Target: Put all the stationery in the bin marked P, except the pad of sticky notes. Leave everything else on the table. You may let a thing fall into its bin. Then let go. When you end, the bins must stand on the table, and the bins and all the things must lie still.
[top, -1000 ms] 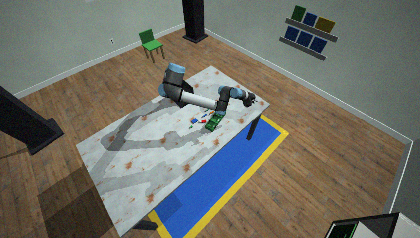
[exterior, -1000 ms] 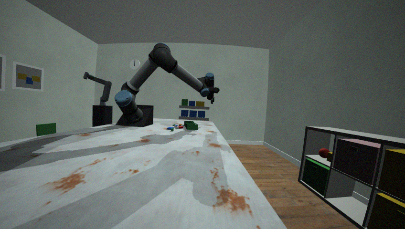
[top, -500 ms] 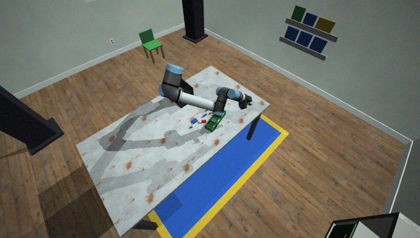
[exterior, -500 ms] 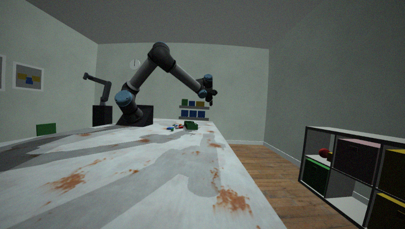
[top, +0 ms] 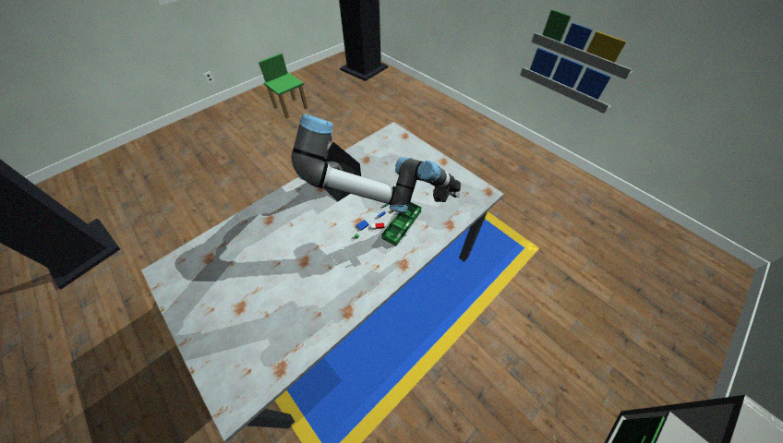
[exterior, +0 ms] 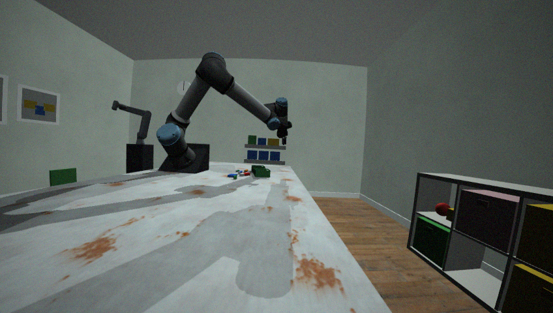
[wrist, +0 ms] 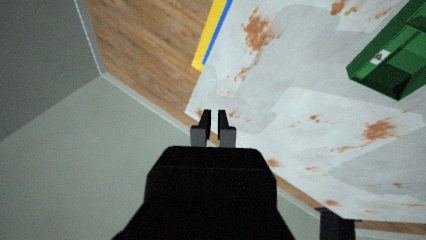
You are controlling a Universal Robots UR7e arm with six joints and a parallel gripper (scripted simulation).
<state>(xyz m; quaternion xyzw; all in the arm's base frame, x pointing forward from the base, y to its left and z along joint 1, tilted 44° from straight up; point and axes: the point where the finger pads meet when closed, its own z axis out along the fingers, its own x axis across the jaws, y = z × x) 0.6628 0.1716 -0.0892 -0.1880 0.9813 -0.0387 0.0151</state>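
Note:
The green bin (top: 402,223) stands near the table's far right edge; the wrist view shows it at the upper right (wrist: 395,60) with a white P label (wrist: 380,56). Small things lie on the table just left of it: a blue block (top: 362,224), a red and white piece (top: 377,224), a tiny green piece (top: 355,235) and a blue pen (top: 380,213). My gripper (top: 454,189) hangs high in the air past the bin, over the table's corner. In the wrist view its fingers stand close together with nothing between them.
The table's edge and corner lie right below the gripper, with wooden floor and a blue and yellow mat (top: 395,329) beyond. The arm's forearm (top: 403,184) reaches out past the small things. They show as a far cluster in the exterior view (exterior: 240,173).

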